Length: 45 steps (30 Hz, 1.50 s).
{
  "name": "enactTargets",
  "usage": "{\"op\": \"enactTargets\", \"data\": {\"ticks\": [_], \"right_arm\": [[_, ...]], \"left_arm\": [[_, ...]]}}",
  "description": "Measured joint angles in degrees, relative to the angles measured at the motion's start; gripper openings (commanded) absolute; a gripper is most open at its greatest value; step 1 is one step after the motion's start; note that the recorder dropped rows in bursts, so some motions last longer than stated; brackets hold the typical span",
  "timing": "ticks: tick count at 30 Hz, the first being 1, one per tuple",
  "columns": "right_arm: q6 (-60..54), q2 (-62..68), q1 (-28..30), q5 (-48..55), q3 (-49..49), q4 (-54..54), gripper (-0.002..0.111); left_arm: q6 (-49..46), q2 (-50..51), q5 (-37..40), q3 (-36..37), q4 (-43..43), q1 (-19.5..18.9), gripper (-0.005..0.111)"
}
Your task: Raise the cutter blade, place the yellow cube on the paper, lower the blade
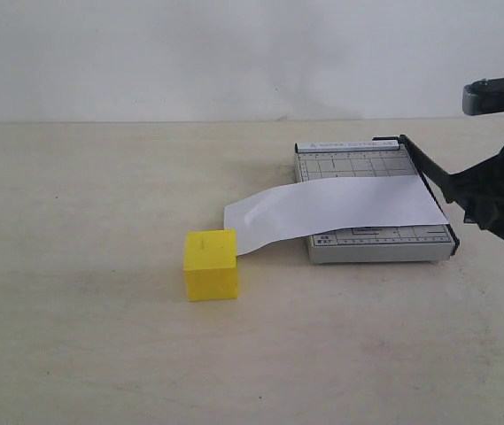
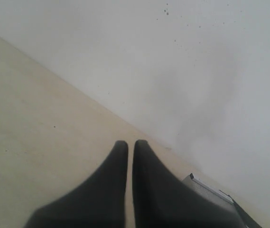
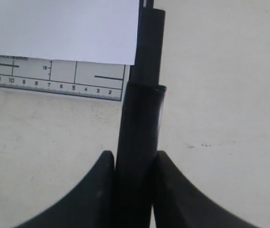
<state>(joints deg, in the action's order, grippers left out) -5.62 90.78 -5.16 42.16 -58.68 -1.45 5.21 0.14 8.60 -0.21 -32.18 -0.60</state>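
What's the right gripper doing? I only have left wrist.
Observer: The right gripper is shut on the blade handle, at the trimmer's right side.
Operator: Is the cube on the paper?
Observer: No, the cube sits on the table by the left end of the paper.
Operator: Paper loaded?
Observer: It lies across the trimmer, left end overhanging toward the cube.
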Motion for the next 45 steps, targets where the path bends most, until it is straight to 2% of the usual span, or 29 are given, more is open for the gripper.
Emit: {"op": "enactTargets", "data": {"ticks": [4, 5, 6, 16, 18, 21, 22, 29, 36, 40, 45], "right_arm": [[-0.8, -0.1, 0.0, -3.5, -0.1, 0.3, 0.066], [-1.1, -0.5, 0.0, -6.6, -0.7, 0.2, 0.071], [-1.3, -0.7, 0.0, -8.1, -1.0, 0.2, 0.071], [-1.5, -4.3, 0.0, -19.7, -1.2, 0.2, 0.042], [-1.6, -7.0, 0.0, -23.4, -1.2, 0.2, 0.030], [-1.6, -12.9, 0.0, -28.2, -1.1, -0.3, 0.004], [-1.7, -15.4, 0.0, -29.8, -0.5, -0.8, 0.000], [-1.4, -37.2, 0.0, -40.9, 13.7, -4.4, 0.000], [5.1, -58.6, 0.0, -42.9, 33.9, -5.6, 0.000], [12.2, -66.7, 0.0, -42.5, 40.3, -6.0, 0.000], [18.0, -72.7, 0.0, -42.2, 42.5, -6.0, 0.000]], "left_arm": [[0.0, 0.0, 0.0, 0.0, 0.0, 0.0, 0.004], [0.0, 0.0, 0.0, 0.0, 0.0, 0.0, 0.004], [0.0, 0.0, 0.0, 0.0, 0.0, 0.0, 0.004], [0.0, 0.0, 0.0, 0.0, 0.0, 0.0, 0.004], [0.0, 0.0, 0.0, 0.0, 0.0, 0.0, 0.004], [0.0, 0.0, 0.2, 0.0, 0.0, 0.0, 0.004], [0.0, 0.0, 0.2, 0.0, 0.0, 0.0, 0.004], [0.0, 0.0, 0.2, 0.0, 0.0, 0.0, 0.004], [0.0, 0.0, 0.4, 0.0, 0.0, 0.0, 0.004], [0.0, 0.0, 0.4, 0.0, 0.0, 0.0, 0.004], [0.0, 0.0, 0.4, 0.0, 0.0, 0.0, 0.004]]}}
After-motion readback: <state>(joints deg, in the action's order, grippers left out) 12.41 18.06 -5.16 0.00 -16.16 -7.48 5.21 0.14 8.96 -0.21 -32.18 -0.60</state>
